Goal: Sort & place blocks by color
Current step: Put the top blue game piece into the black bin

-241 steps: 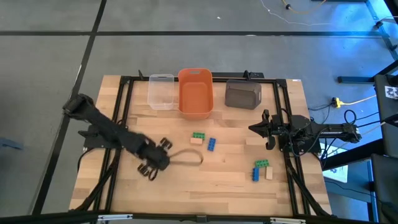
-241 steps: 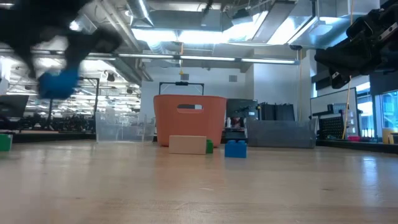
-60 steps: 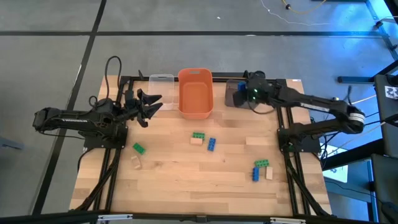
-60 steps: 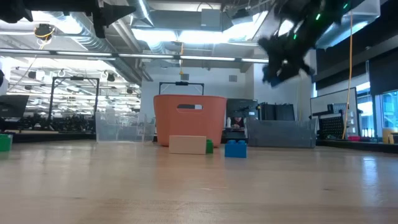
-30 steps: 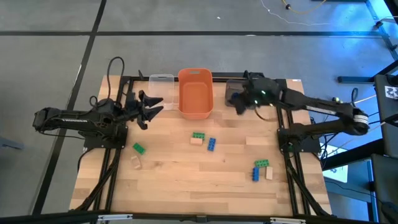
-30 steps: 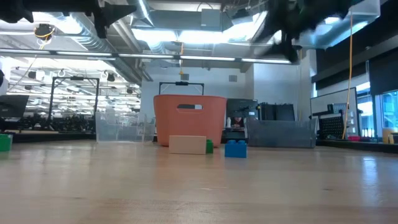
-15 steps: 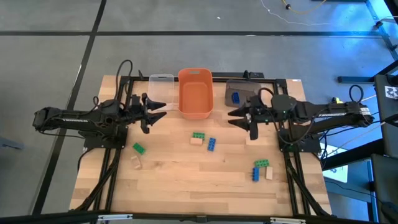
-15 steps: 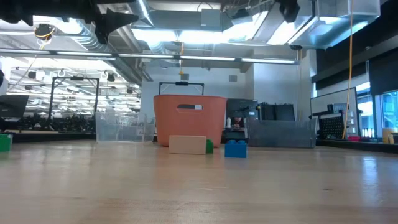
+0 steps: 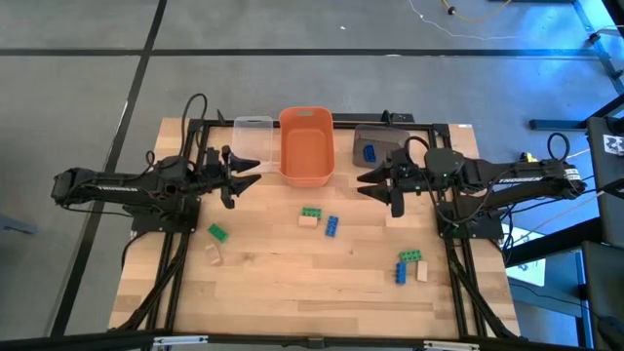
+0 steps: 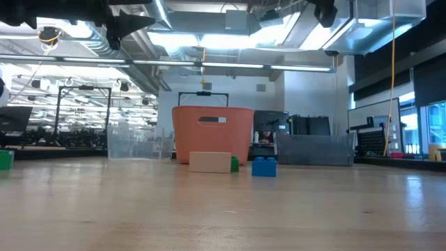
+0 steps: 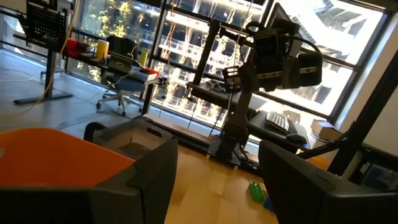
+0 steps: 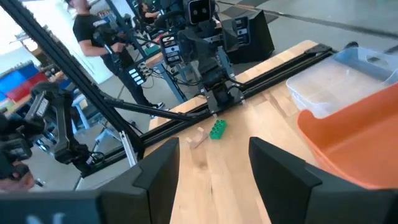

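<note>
Wooden desk (image 9: 292, 283) under both arms, left end effector (image 9: 237, 168) spread wide by the clear bin (image 9: 253, 142), blocks (image 9: 322, 218) scattered mid-desk, one blue in the grey bin (image 9: 380, 147), right end effector (image 9: 375, 187) wide, best dropping squarely over one block.

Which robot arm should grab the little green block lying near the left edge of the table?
Probably the left. Its open end effector hovers nearer the small green studded plastic block; the right end effector, also open, sits across the wooden table.

Pale wood table (image 9: 292, 283) w/ matt grain — orange bin (image 9: 306, 146) smooth plastic, clear bin (image 9: 253, 142) see-thru plastic.
</note>
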